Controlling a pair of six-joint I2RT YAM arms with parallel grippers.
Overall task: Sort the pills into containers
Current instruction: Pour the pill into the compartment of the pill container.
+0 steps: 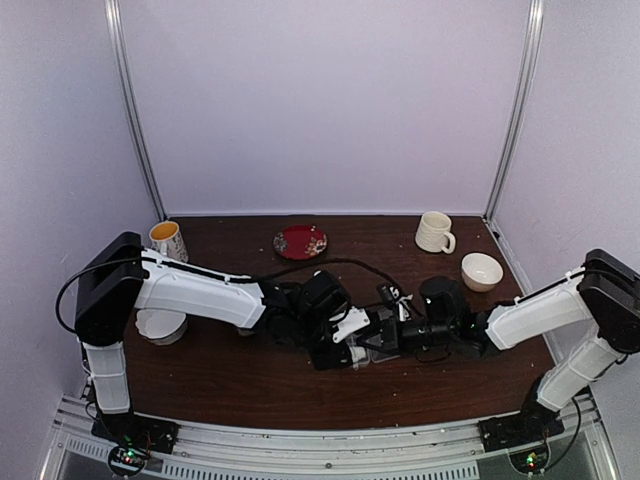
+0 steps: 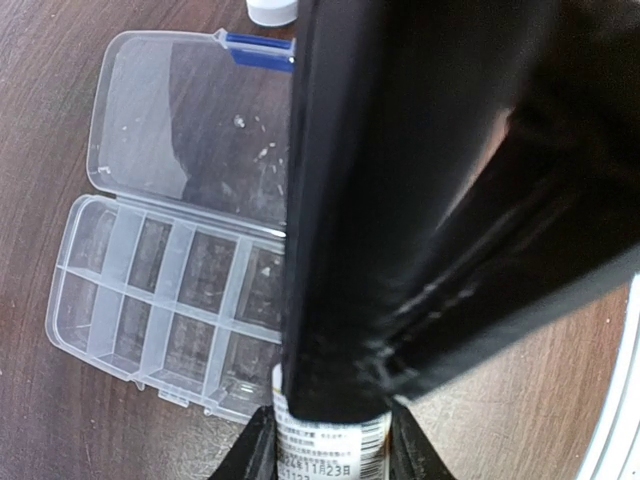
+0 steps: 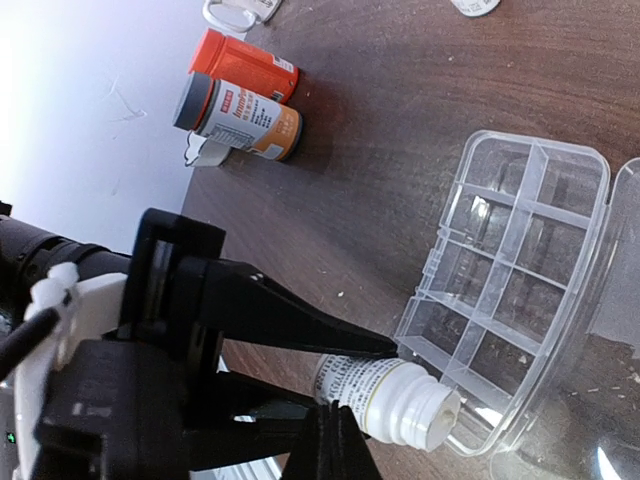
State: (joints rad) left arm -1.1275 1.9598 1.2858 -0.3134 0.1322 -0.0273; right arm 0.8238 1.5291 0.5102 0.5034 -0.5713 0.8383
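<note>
- the left gripper has its fingers clamped round a small white pill bottle, which lies on its side with the uncapped mouth poking out past the fingertips.
- the right gripper is pinched closed on nothing, its tips right over that bottle and crowding the left fingers. a nudge there could knock the bottle loose or jolt the pour.
- just beyond the left fingertips sits the clear organizer box, with the bottle's mouth at its nearest edge. i can't see any pills, and the cells look empty, so i'd guess they're inside the bottle.
- the mouth looks about as broad as one cell, so a quick tip could scatter pills across several cells or over the rim onto the table.
- further out from the fingers the open lid lies flat with a few pale specks on it. strays could land there too.
- far beyond the fingers, an orange bottle and a grey-capped bottle lie well clear.
</note>
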